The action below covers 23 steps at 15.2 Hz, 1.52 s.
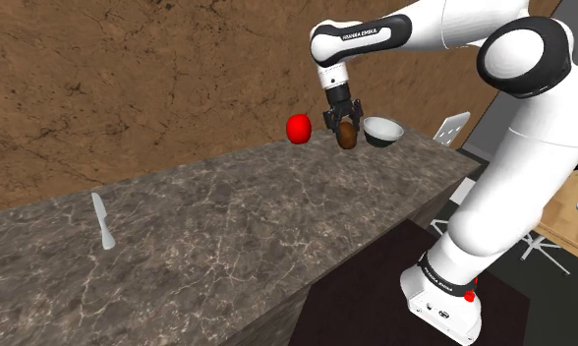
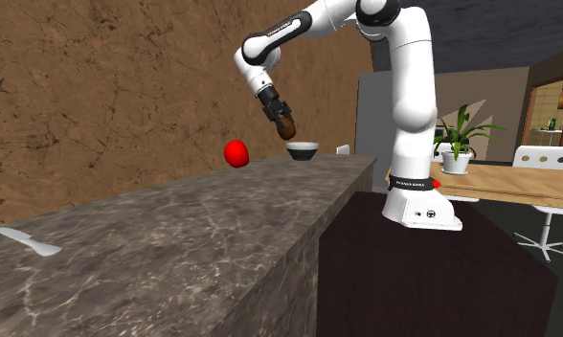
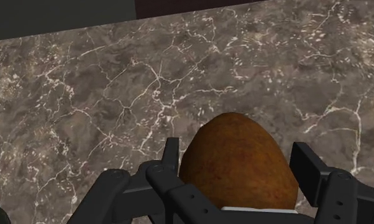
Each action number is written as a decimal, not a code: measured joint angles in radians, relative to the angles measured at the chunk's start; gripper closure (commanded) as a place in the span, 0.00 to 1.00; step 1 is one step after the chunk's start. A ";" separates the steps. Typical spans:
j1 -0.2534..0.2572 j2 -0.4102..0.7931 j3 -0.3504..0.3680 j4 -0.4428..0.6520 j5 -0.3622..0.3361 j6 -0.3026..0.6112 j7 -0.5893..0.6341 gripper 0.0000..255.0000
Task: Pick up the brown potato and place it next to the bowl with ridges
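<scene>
The potato (image 1: 347, 136), brown and egg-shaped, is held off the counter in the black gripper (image 1: 347, 128) of a white robot arm, just above the middle of the shoulder view. The two fingers are closed part way against the potato's sides, and it hangs below them with its rounded end pointing down. In the wrist view the potato (image 3: 240, 162) sits low in the middle of the frame, clasped between the two black fingers (image 3: 172, 153), with the grey-brown marble counter (image 3: 116, 83) spread out behind it. In the shoulder view the potato hangs between a shiny red round object (image 1: 299, 128) to its left and a bowl (image 1: 383, 131) to its right, pale inside and dark outside, both near the counter's far end. In the second exterior view the gripper (image 2: 283, 120) and potato (image 2: 288, 126) appear above the centre of the frame, just above and slightly left of the bowl (image 2: 303, 149), with a gap between them; the red object (image 2: 236, 153) lies further left. A pale knife (image 1: 101, 221) lies flat on the counter (image 1: 228, 226) at the left of the shoulder view, well apart from the rest. A rough brown wall (image 1: 130, 79) rises behind the counter. The arm's base stands on a dark box (image 2: 433, 278) at the lower right of the second exterior view, with a wooden table (image 2: 500, 182), a potted plant (image 2: 459, 134) and a white chair (image 2: 543, 158) beyond it.
</scene>
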<state>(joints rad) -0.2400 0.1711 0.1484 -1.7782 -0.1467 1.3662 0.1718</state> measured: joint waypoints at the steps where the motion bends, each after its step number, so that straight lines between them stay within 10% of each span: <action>1: -0.012 0.006 -0.010 0.012 -0.012 -0.003 -0.022 1.00; 23: -0.268 0.275 -0.203 0.365 -0.199 0.026 -0.470 1.00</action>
<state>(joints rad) -0.5082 0.4462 -0.0542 -1.4132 -0.3455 1.3919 -0.2978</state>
